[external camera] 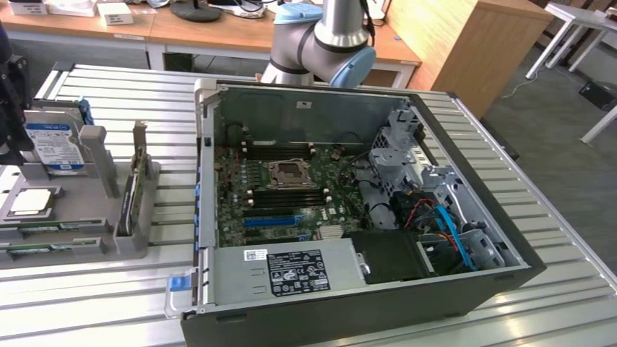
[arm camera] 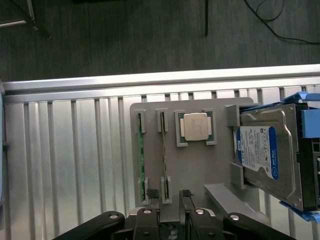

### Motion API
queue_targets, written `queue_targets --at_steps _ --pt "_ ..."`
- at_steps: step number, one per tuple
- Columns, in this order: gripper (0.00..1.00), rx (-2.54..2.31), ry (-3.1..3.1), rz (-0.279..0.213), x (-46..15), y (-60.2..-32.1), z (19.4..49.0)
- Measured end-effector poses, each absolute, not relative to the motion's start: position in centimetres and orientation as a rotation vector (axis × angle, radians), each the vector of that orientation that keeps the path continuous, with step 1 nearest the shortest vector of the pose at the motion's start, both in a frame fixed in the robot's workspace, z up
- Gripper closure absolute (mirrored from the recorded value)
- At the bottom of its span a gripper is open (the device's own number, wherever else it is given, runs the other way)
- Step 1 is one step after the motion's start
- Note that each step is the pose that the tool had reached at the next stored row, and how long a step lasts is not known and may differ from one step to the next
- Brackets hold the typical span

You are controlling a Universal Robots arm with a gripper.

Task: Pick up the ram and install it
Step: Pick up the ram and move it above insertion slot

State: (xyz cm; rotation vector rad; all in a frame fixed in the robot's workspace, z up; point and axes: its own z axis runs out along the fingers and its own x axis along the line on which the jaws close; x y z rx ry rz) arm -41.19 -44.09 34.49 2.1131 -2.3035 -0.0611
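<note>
The claw hangs released, jaws apart, over a flat grey plastic holder on the ribbed aluminium bench, where the ram (a thin green strip on edge) sits slotted just beside one jaw.

The ram is a green strip with dark chips, lying in a plain grey holder. Also in the holder, the hard drive is silver with a blue and white label, and the processor is silver on green. The hand is black. The counter is silver metal with a ribbed pattern. The computer case is black outside and grey inside, with a green motherboard and blue cables.
</note>
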Motion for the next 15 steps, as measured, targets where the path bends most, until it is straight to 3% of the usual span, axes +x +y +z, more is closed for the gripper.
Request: queue_targets --at_steps 15 --pt "0.70 2.115 -2.302 -0.061 -41.2 -44.1 33.3"
